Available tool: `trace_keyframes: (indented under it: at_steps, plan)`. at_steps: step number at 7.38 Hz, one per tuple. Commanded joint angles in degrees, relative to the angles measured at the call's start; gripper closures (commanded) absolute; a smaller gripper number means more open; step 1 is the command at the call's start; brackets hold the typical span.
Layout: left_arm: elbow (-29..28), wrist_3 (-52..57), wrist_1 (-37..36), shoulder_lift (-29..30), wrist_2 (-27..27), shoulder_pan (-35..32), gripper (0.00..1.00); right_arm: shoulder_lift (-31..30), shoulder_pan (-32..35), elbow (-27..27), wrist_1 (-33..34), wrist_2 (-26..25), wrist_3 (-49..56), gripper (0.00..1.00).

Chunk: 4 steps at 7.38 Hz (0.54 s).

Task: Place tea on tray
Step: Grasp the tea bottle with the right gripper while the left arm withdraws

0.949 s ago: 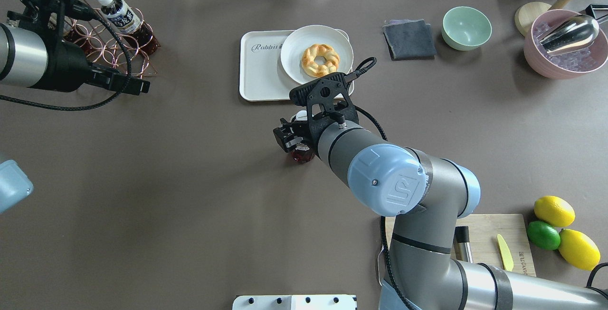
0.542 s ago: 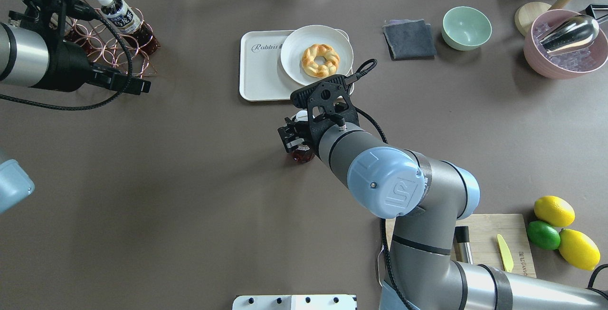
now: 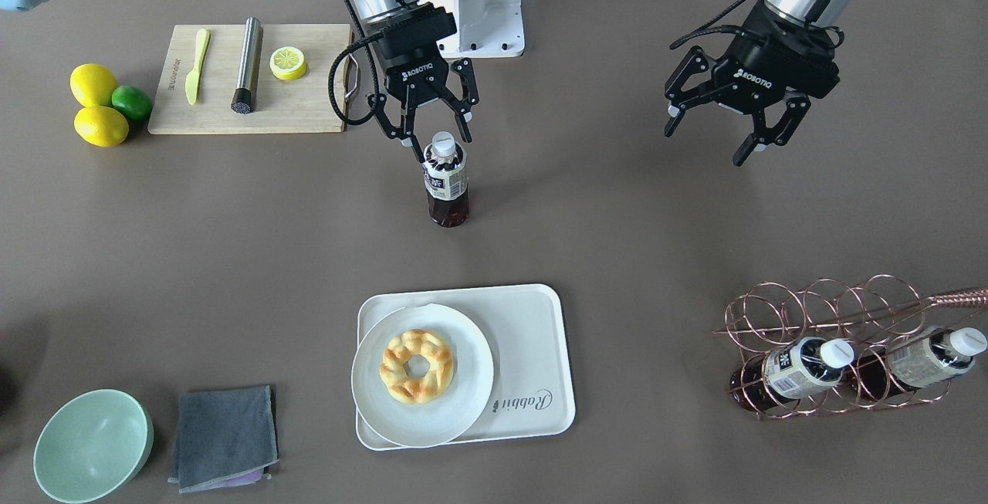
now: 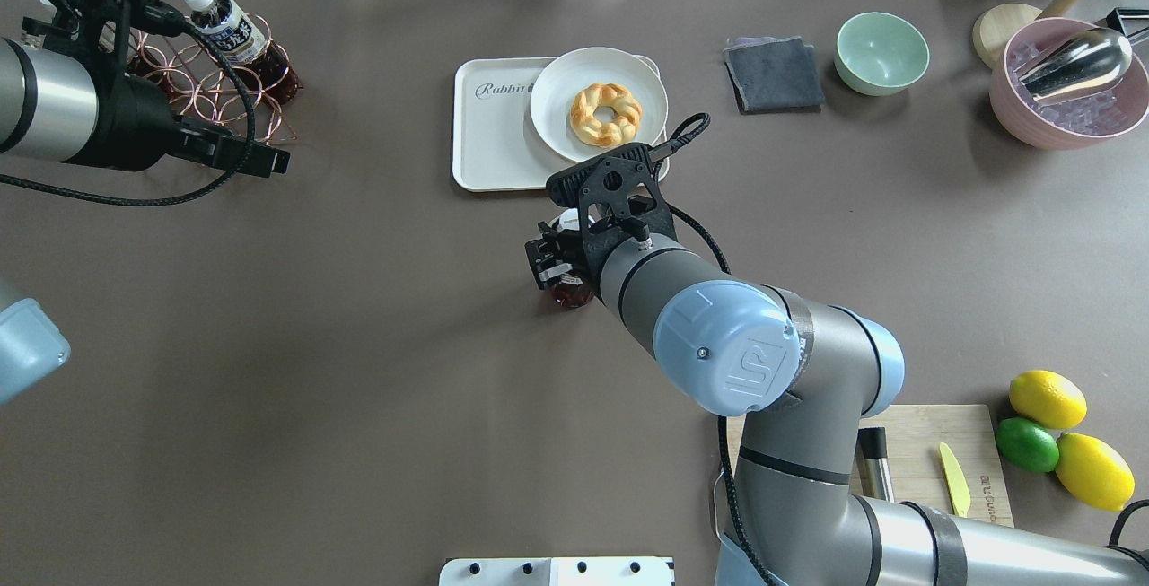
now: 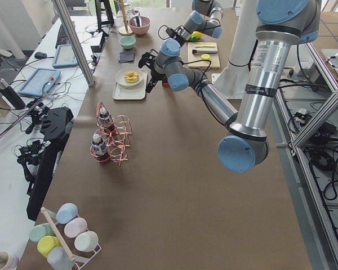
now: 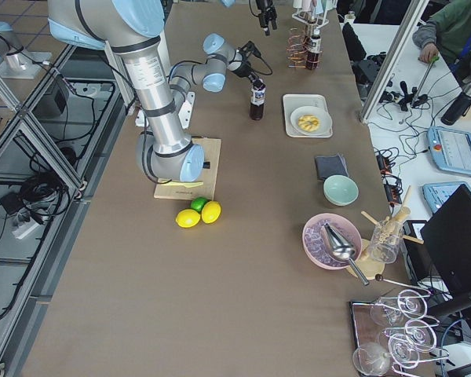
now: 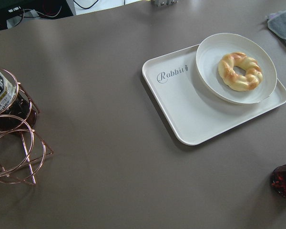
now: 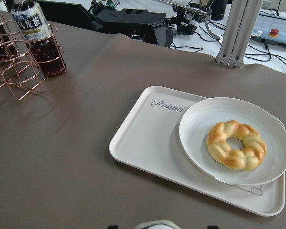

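The tea (image 3: 445, 180) stands upright on the brown table, short of the tray; its base shows in the overhead view (image 4: 571, 293). My right gripper (image 3: 434, 143) is open, with its fingers straddling the white cap from above; in the overhead view it (image 4: 555, 256) covers most of the bottle. The cap shows at the bottom edge of the right wrist view (image 8: 155, 224). The off-white tray (image 3: 532, 334) with "Rabbit" lettering lies beyond the bottle, and also shows in the overhead view (image 4: 489, 137). My left gripper (image 3: 706, 145) is open and empty, hovering off to the side.
A white plate (image 3: 455, 404) with a doughnut (image 3: 417, 365) fills one half of the tray. A copper wire rack (image 3: 834, 350) holds two more bottles. A cutting board (image 3: 309, 106), lemons (image 3: 93, 83), a green bowl (image 3: 93, 442) and a grey cloth (image 3: 224, 434) lie around.
My right gripper has begun to close over the bottle. My left arm has barely moved.
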State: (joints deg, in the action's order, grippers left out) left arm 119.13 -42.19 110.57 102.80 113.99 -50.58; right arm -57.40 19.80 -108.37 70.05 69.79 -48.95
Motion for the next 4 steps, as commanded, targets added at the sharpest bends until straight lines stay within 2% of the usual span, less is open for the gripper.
trace_keyframes:
  at_steps: [1, 2, 4]
  plan:
    - [-0.04, 0.0, 0.0, 0.03, 0.0, 0.04, 0.01, 0.01, -0.11, -0.17, 0.0, -0.09, -0.35, 0.82]
    - [-0.04, 0.0, 0.0, 0.03, 0.09, -0.05, 0.01, 0.01, -0.11, -0.17, -0.09, -0.09, -0.7, 1.0]
    - [0.05, 0.09, 0.0, 0.12, 0.09, -0.05, 0.01, 0.53, -0.11, -1.14, -0.09, 0.0, -0.79, 1.0]
